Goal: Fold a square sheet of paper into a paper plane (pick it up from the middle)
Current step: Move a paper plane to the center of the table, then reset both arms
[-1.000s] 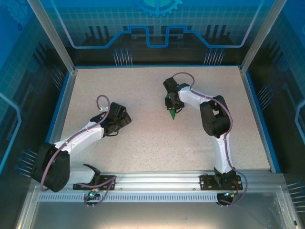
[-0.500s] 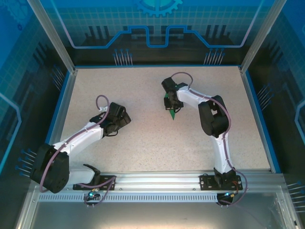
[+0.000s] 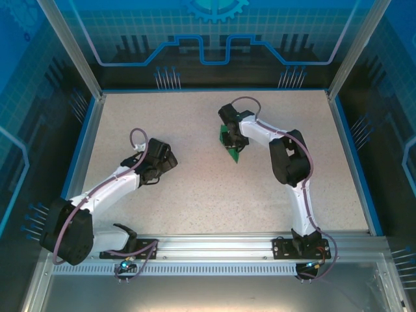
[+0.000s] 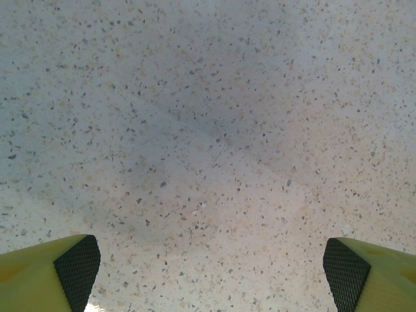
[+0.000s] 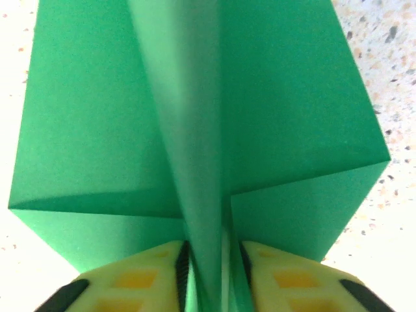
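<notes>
Tabletop (image 3: 195, 201): speckled, bare beneath the left fingers (image 4: 65, 273), which stand wide apart and hold nothing. Paper plane (image 5: 195, 117): green, wings spread, located right of centre over the far half of the tabletop. Right fingers (image 5: 140, 279): closed on its centre fold, one pad each side.

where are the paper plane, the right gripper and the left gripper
paper plane (image 5: 188, 117), right wrist view, on its raised centre fold
right gripper (image 5: 211, 260), right wrist view, midway between its fingertips
left gripper (image 4: 211, 268), left wrist view, midway between its fingertips
</notes>
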You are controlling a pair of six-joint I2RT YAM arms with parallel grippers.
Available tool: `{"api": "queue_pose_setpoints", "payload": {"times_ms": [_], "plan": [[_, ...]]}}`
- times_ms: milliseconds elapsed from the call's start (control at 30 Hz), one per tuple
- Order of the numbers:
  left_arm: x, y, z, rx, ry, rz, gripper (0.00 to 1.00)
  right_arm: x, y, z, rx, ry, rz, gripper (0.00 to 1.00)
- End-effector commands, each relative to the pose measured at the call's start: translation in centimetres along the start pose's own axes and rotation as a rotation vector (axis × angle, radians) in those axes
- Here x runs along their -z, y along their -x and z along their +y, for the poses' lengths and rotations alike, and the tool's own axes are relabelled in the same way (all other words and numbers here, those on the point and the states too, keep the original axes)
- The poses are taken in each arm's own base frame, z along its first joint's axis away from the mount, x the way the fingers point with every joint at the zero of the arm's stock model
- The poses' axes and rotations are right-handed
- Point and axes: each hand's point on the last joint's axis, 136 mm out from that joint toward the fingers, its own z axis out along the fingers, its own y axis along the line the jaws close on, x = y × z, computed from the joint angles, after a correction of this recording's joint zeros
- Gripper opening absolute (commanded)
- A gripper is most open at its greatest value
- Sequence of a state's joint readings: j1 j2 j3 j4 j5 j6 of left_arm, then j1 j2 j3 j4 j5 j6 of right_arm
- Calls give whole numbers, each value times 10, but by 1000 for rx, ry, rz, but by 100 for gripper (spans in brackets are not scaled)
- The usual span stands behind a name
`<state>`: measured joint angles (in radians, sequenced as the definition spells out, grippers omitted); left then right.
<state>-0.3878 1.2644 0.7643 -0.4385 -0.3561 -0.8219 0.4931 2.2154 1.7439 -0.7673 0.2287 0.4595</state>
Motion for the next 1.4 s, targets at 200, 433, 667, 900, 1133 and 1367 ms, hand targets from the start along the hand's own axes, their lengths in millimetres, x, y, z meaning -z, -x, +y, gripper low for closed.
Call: {"api": "queue_pose_setpoints", "payload": {"times_ms": [200, 433, 667, 900, 1133, 1367], "plan": [[20, 33, 0, -16, 12, -89, 96, 124, 27, -8, -20, 57, -229, 59], [35, 65, 23, -100, 56, -261, 98, 189, 28, -82, -126, -45, -488, 89], [39, 93, 39, -164, 62, -420, 98, 196, 1, -174, -231, -292, -603, 99], [14, 103, 47, -285, 65, -459, 99, 146, -34, -225, -303, -376, -598, 99], [-9, 100, 47, -317, -111, -498, 98, 110, -40, -215, -135, -326, -708, 100], [-19, 96, 34, -368, -245, -559, 98, 107, -35, -211, -92, -194, -829, 99]]}}
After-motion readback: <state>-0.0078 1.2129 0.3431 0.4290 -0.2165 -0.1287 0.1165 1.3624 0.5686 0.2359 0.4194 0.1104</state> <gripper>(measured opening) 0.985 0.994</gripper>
